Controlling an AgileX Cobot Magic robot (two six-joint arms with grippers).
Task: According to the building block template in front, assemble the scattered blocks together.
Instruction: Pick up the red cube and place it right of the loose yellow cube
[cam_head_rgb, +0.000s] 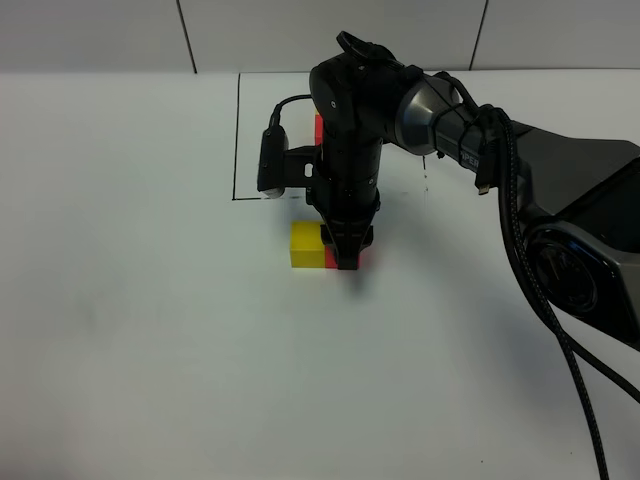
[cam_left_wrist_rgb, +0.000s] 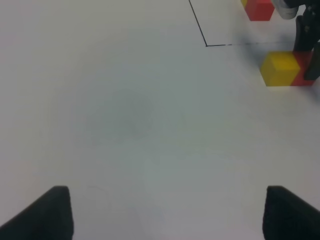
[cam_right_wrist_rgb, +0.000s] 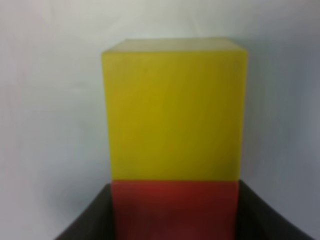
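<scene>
The loose yellow cube (cam_head_rgb: 306, 245) sits on the white table just in front of the black drawn frame (cam_head_rgb: 237, 140). The loose red cube (cam_head_rgb: 329, 259) touches its right side. My right gripper (cam_head_rgb: 347, 255) points straight down, its fingers closed on either side of the red cube. The right wrist view shows the yellow cube (cam_right_wrist_rgb: 175, 110) flush against the red cube (cam_right_wrist_rgb: 174, 207), with a dark finger on each side of the red one. The template is mostly hidden behind the arm; only its red cube (cam_head_rgb: 318, 128) (cam_left_wrist_rgb: 260, 9) shows. My left gripper (cam_left_wrist_rgb: 167, 215) is open and empty, far off.
The right arm (cam_head_rgb: 450, 115) reaches in from the right, with its cable (cam_head_rgb: 540, 300) hanging along that side. A tiled wall (cam_head_rgb: 100, 35) closes the back of the table. The left wrist view shows the frame's corner (cam_left_wrist_rgb: 206, 45) and the joined pair (cam_left_wrist_rgb: 280, 69).
</scene>
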